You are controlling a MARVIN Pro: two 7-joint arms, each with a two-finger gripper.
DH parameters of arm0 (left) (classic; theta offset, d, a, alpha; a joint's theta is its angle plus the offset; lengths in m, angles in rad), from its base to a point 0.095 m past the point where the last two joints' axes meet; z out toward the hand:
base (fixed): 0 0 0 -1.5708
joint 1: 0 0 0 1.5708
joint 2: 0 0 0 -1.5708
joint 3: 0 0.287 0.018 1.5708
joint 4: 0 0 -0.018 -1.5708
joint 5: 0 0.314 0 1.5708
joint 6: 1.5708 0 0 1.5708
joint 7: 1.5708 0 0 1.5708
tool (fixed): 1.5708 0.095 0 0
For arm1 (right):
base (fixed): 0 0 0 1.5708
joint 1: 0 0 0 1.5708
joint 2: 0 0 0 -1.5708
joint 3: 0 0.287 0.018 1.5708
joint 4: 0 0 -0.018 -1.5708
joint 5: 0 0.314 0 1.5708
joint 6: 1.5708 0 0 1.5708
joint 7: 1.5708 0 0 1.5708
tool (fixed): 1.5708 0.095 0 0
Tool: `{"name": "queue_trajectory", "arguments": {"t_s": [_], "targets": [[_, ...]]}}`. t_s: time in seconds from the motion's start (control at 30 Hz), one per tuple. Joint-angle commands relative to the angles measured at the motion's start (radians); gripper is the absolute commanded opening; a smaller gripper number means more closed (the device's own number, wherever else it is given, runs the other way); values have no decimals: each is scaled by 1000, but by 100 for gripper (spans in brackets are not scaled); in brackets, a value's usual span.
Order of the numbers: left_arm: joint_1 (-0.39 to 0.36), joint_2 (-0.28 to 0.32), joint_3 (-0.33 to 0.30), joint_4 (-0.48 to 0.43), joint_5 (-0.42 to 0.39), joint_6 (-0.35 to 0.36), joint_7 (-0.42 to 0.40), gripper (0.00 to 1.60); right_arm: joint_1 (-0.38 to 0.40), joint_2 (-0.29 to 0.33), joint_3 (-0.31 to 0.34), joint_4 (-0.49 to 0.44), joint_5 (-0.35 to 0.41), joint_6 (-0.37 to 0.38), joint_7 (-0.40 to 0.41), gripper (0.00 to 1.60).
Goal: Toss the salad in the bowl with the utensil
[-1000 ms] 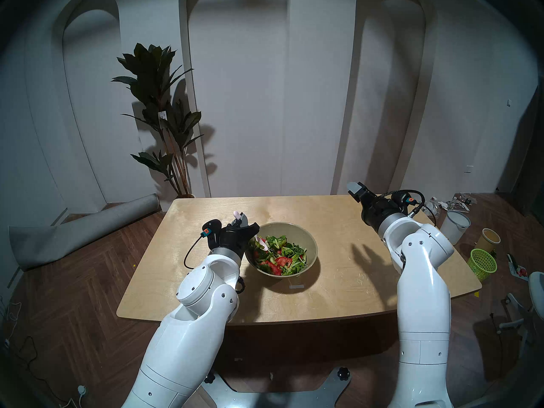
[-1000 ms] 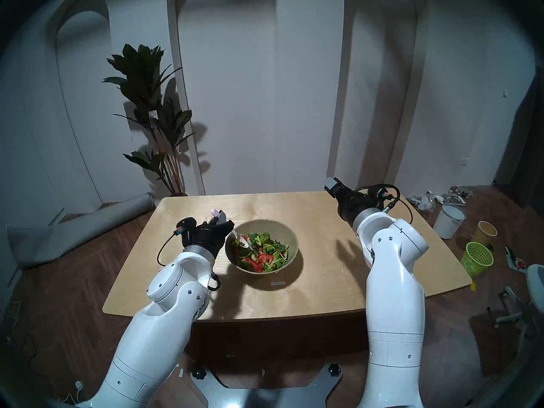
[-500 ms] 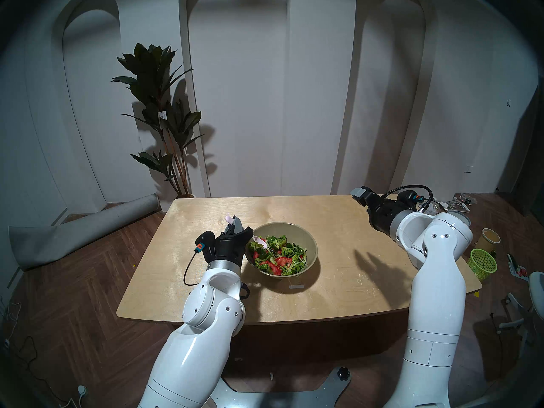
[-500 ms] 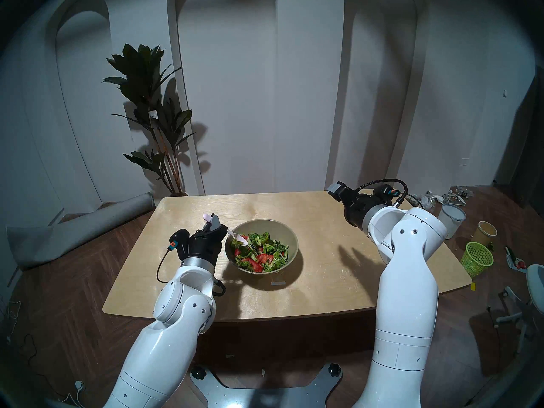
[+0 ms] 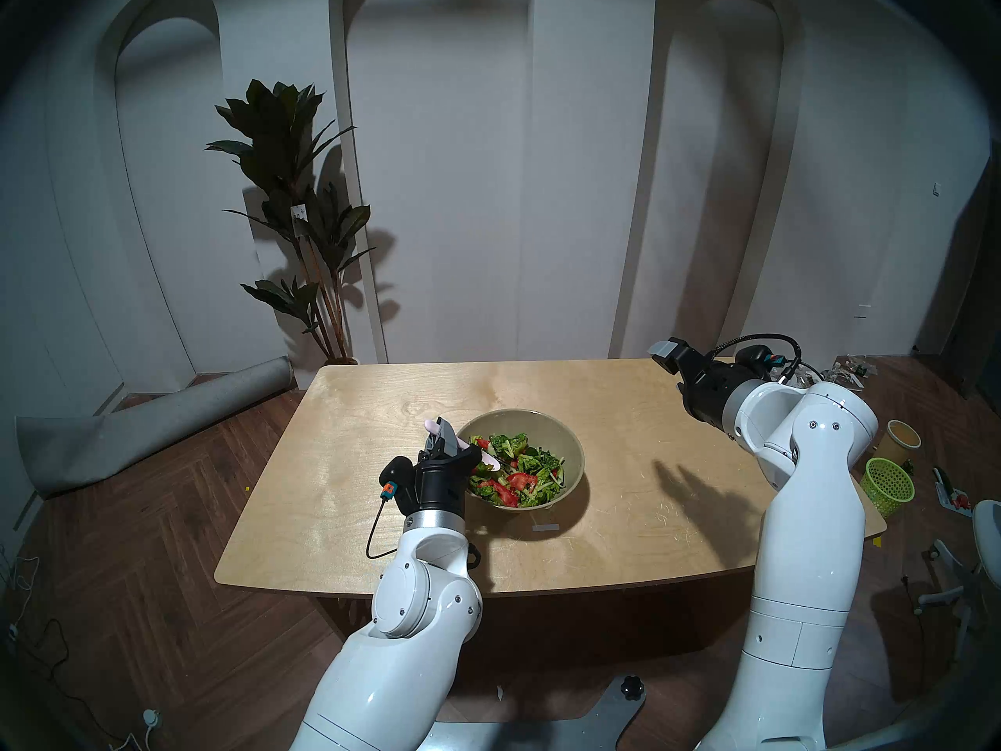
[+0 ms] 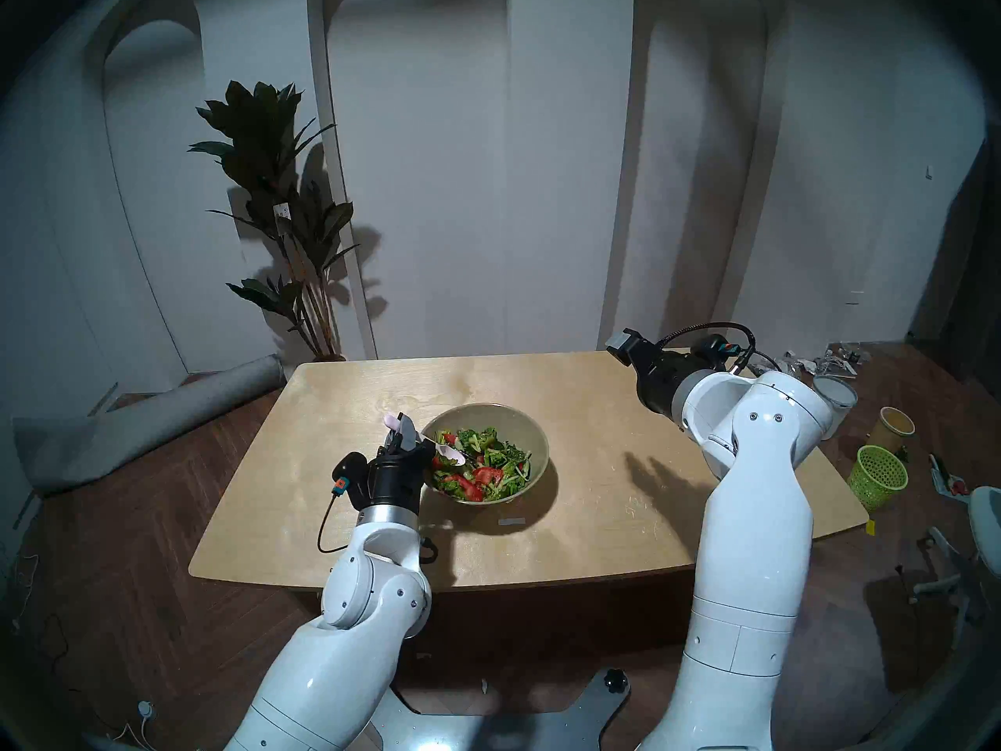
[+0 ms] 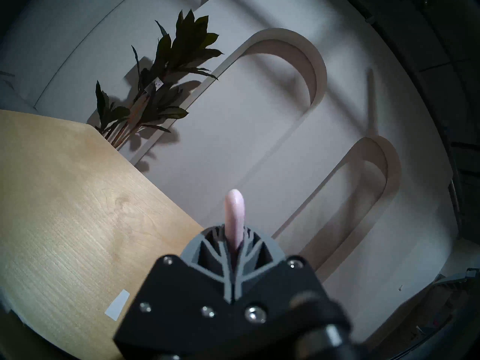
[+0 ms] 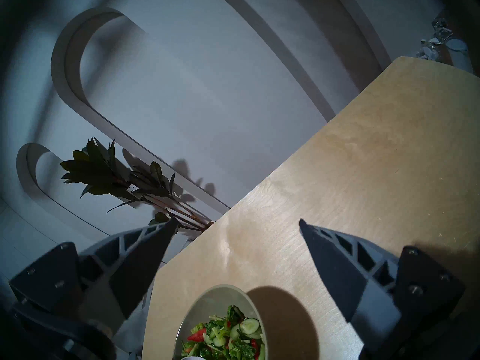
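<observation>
Mid-toss: left gripper (image 5: pixel 445 441) pinching spoon (image 5: pixel 490 461), head in salad (image 5: pixel 514 471). Right gripper (image 8: pixel 236 268) spread, idle. Next: lift and turn greens inside bowl (image 5: pixel 571 441).

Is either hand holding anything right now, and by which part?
The left hand grips the pink spoon along its handle, near the free end; the head is in the salad. The right hand is open, empty.
</observation>
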Motion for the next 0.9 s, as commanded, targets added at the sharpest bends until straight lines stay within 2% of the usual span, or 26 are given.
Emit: {"name": "queue_trajectory", "arguments": {"t_s": [0.0, 0.2, 0.4, 0.57, 0.7, 0.77, 0.87], "targets": [[-67, -28, 9, 16, 79, -61, 13, 0, -3, 60, -10, 1, -3, -16, 90, 160], [-77, -8, 19, 13, 118, -43, 23, 0, -27, 98, -25, 24, -30, -99, 193, 160], [-84, 4, 14, 5, 118, -10, 38, 0, -51, 153, -53, 52, -65, -186, 285, 160], [-89, 3, 9, 15, 130, -13, 54, 0, -65, 192, -73, 78, -94, -264, 364, 160], [-91, 5, 7, 19, 130, -12, 55, 0, -72, 201, -80, 94, -129, -313, 415, 160], [-90, 10, 7, 19, 134, -7, 55, 0, -80, 216, -90, 112, -161, -368, 472, 160], [-87, 16, 7, 17, 138, 2, 58, 0, -85, 218, -97, 117, -188, -405, 489, 160]]}}
